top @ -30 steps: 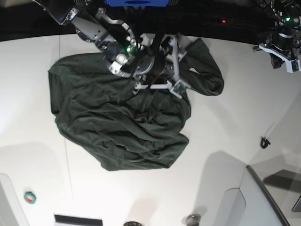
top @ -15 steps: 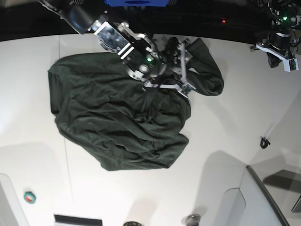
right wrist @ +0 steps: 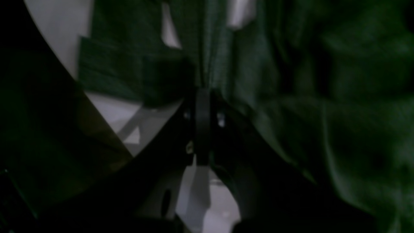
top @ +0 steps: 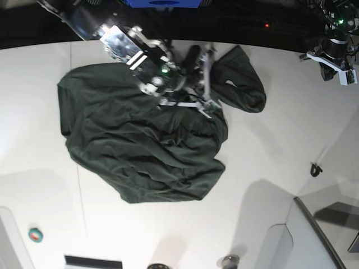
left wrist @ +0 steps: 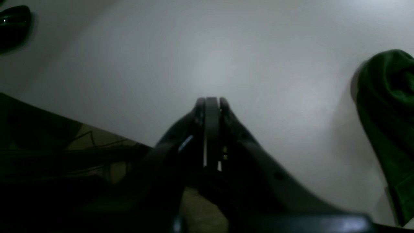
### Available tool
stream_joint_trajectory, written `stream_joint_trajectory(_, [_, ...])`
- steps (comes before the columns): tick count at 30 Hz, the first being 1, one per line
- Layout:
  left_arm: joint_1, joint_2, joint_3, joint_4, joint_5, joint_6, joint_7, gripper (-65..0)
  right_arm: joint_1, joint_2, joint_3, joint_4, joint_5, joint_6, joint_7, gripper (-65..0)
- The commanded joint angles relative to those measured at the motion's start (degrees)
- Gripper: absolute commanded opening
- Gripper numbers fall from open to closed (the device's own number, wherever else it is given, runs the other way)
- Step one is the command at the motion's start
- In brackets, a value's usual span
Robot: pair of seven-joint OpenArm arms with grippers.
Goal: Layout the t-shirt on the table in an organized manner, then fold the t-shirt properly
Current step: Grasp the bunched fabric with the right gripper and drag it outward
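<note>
The broad white surface (top: 269, 145) carries a crumpled dark green fabric t-shirt (top: 140, 151), bunched left of centre in the base view with one sleeve trailing toward the far edge. The right gripper (top: 205, 84) sits on the shirt's far edge, its jaws closed on a fold of the cloth. The left gripper (left wrist: 208, 103) hangs over bare surface, jaws pressed together and holding nothing.

t-shirt (top: 140, 151) on table (top: 280, 151), left of centre
</note>
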Motion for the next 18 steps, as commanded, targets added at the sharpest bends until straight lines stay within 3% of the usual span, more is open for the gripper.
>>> stream_joint_trajectory(1, [0.10, -0.77, -0.23, 0.93, -0.33, 0.23, -1.11, -65.0, 0.23, -0.60, 0.64, 2.94, 0.65, 0.10, 1.32, -64.2])
stream_joint_trajectory(5, [0.10, -0.77, -0.14, 0.93, -0.33, 0.23, -1.11, -65.0, -1.88, 0.72, 1.26, 9.80, 0.65, 0.10, 1.05, -64.2])
stream_joint_trajectory(10, [0.10, -0.95, -0.49, 1.10, -0.33, 0.23, -1.11, -65.0, -4.16, 3.44, 4.25, 18.76, 0.56, 0.10, -3.61, -64.2])
stream_joint_trajectory(14, [0.10, -1.03, -0.58, 1.19, -0.33, 0.23, -1.11, -65.0, -8.12, 8.01, 11.28, 28.87, 0.65, 0.10, -5.80, -64.2])
stream_joint_trajectory(18, [0.10, -1.03, -0.58, 1.02, -0.33, 0.23, -1.11, -65.0, -10.67, 9.33, 20.78, 32.57, 0.65, 0.37, -7.56, -64.2])
